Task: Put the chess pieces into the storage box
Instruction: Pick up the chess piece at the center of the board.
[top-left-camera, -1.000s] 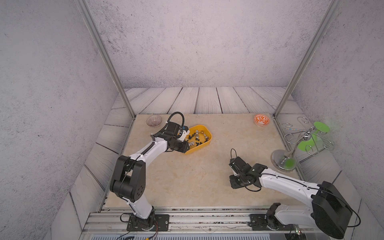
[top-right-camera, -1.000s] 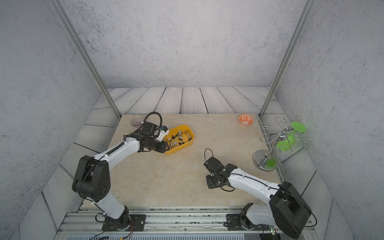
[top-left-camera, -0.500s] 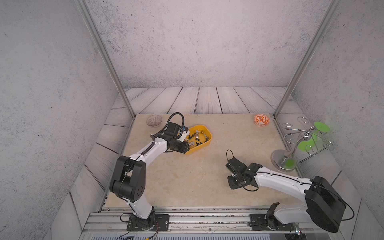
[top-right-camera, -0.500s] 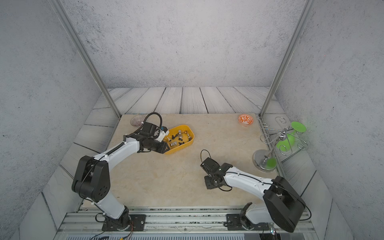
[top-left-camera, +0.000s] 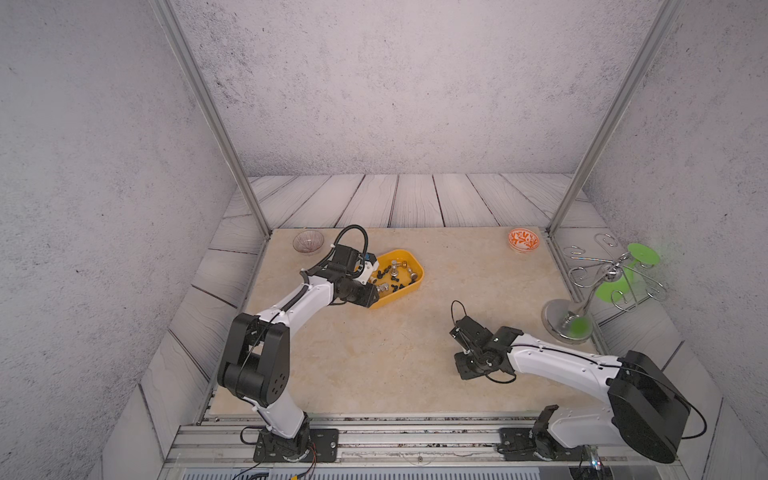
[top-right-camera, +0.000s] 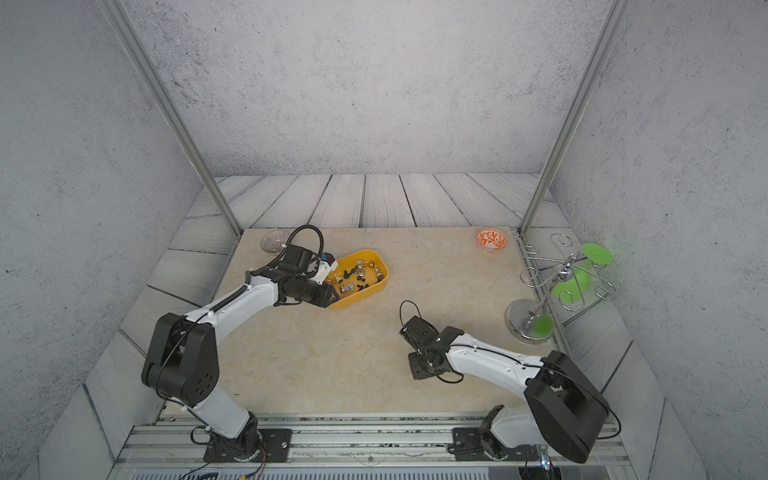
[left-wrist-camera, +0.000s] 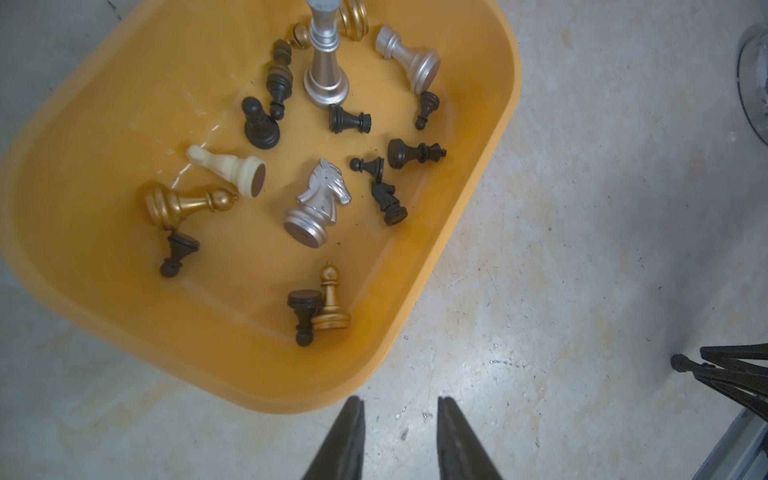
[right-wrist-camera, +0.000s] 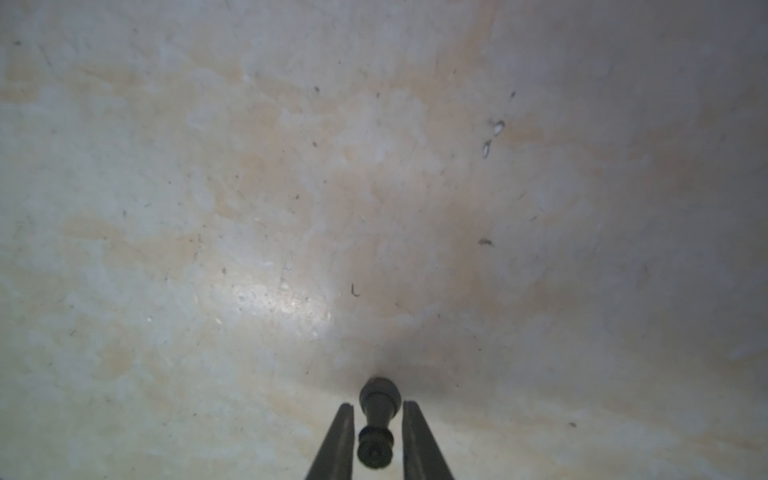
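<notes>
Yellow plastic marks where your pieces are: the storage box (top-left-camera: 405, 291) stands toward the far left of the tabletop (top-left-camera: 374, 365). The chess pieces (left-wrist-camera: 320, 199) inside it are silver, gold, one cream and many small black. Most lie on their sides, and one tall silver piece stands upright. Your left pincer (left-wrist-camera: 399, 402) hovers just outside the box's rim, its jaws a narrow gap apart with nothing between them. Your right pincer (right-wrist-camera: 378, 405) is low over bare tabletop, well apart from the box. Its jaws are set narrow either side of a single black piece (right-wrist-camera: 376, 419), but you cannot tell whether they actually pinch it.
</notes>
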